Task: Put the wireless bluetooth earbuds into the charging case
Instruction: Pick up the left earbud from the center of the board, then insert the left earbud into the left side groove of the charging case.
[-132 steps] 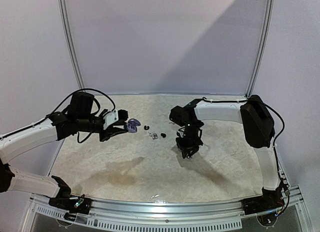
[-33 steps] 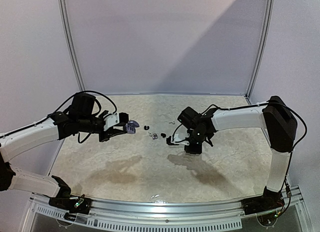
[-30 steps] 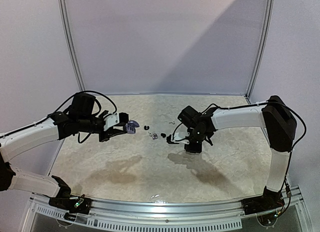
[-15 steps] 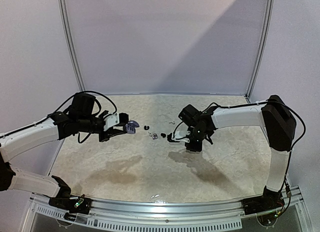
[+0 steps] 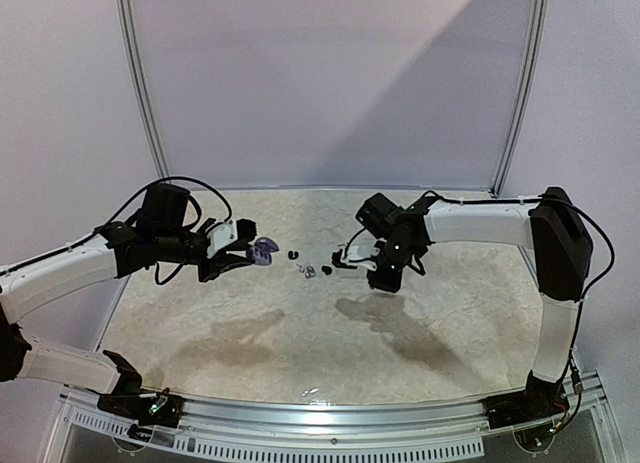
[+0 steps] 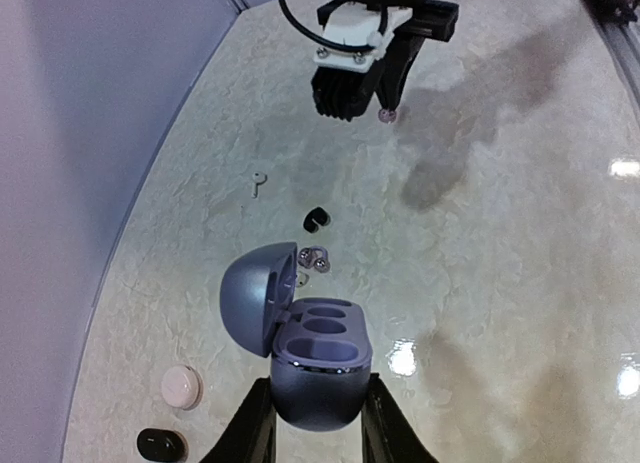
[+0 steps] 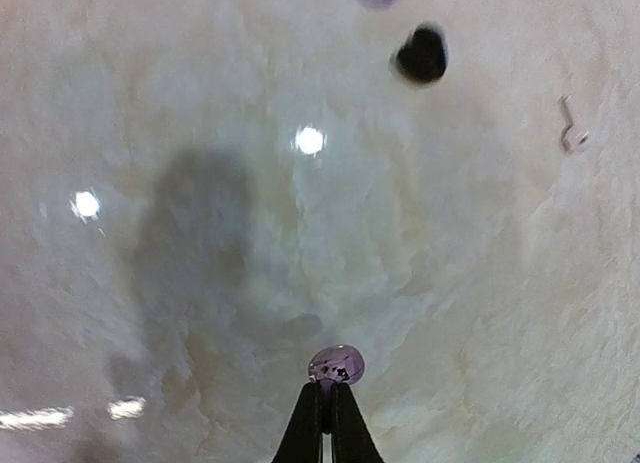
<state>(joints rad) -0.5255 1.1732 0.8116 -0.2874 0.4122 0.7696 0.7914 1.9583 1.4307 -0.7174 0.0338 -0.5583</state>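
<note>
My left gripper point(image 5: 247, 251) is shut on the blue-purple charging case point(image 5: 264, 250) and holds it above the table with the lid open. In the left wrist view the case point(image 6: 318, 358) sits between my fingers point(image 6: 312, 398), its wells empty. My right gripper point(image 5: 384, 285) is shut on a tiny purple earbud point(image 7: 336, 364), pinched at the fingertips point(image 7: 323, 393) above the table. The left wrist view shows that bud point(image 6: 384, 114) to the right of the case, well apart. A black earbud point(image 6: 316, 219) and silver-grey earbuds point(image 6: 313, 259) lie on the table between the grippers.
A second black bud point(image 5: 293, 254) lies near the case. A small white key-like piece point(image 6: 259, 180) lies farther back. A white round disc point(image 6: 181, 387) and a black item point(image 6: 161, 444) lie under my left gripper. The back wall is close behind.
My right gripper moved back and slightly right, then rose a little off the table with the purple bud pinched. The left arm and case have not moved.
</note>
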